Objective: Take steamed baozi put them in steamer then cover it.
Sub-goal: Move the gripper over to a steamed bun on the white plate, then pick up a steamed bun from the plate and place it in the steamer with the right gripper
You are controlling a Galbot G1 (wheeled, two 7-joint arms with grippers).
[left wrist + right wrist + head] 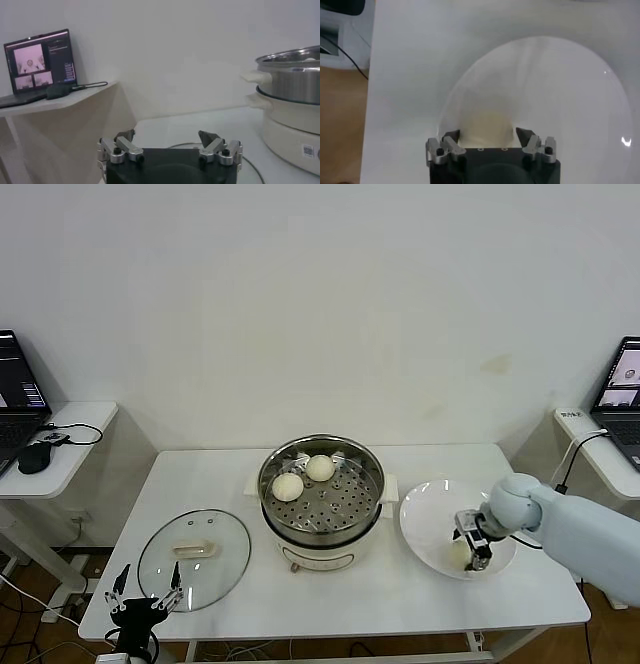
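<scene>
The steel steamer (322,487) stands mid-table on its white pot base, with two creamy-white baozi (288,486) (320,468) inside. It also shows in the left wrist view (292,75). The glass cover (194,558) lies flat on the table left of it, handle up. My right gripper (474,546) is down on the white plate (430,509), closing on a third baozi (485,127) that rests on the plate (560,85), with a finger on each side. No fourth baozi is in view. My left gripper (145,592) is parked open at the table's front left corner.
Side tables with laptops stand at far left (20,399) and far right (622,389); the left one shows in the left wrist view (40,62). A mouse and cable lie on the left side table. The cover sits just ahead of the left gripper.
</scene>
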